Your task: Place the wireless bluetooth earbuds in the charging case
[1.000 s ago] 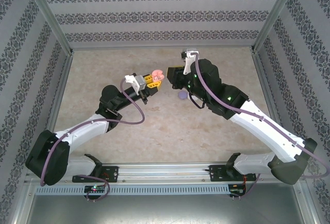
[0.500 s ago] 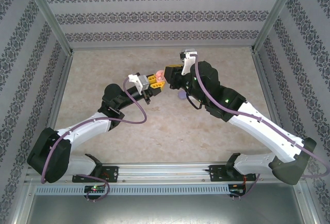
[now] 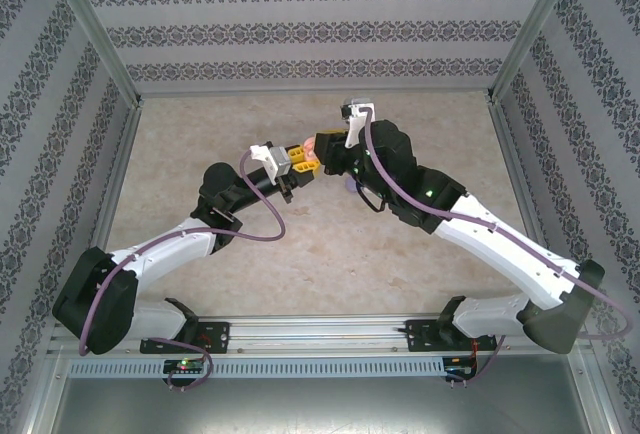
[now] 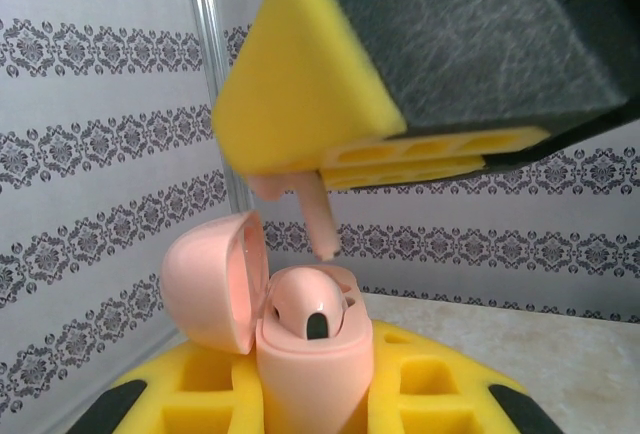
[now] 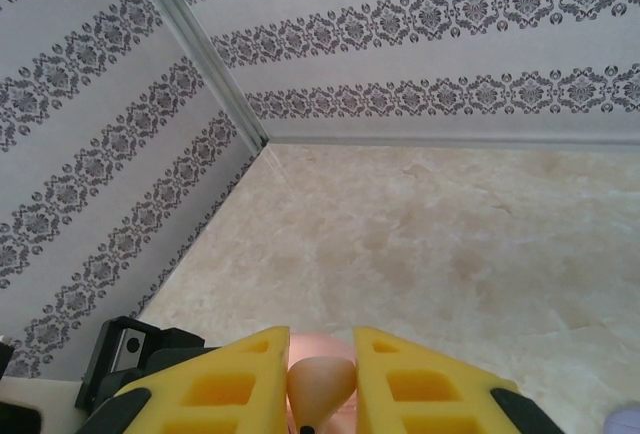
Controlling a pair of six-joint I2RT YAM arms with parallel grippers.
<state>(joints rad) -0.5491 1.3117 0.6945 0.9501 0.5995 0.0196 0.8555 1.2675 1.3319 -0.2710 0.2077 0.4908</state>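
Jaws of the right gripper (image 5: 320, 359) grip a pinkish earbud (image 4: 318, 219), stem vertical, tip just above the charging case (image 4: 312, 364); the left gripper (image 3: 297, 159) clamps the case upright, lid open, beside a seated earbud (image 4: 312, 306); insertion is probably straight down

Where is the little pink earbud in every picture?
Left wrist: pink earbud in the middle, stem pointing down above the open pink case.
Right wrist: bottom middle, pinched in the right claw.
Top view: middle, where that claw meets the case; too small to pick out.
Shared landmark: the claw's yellow fingers.
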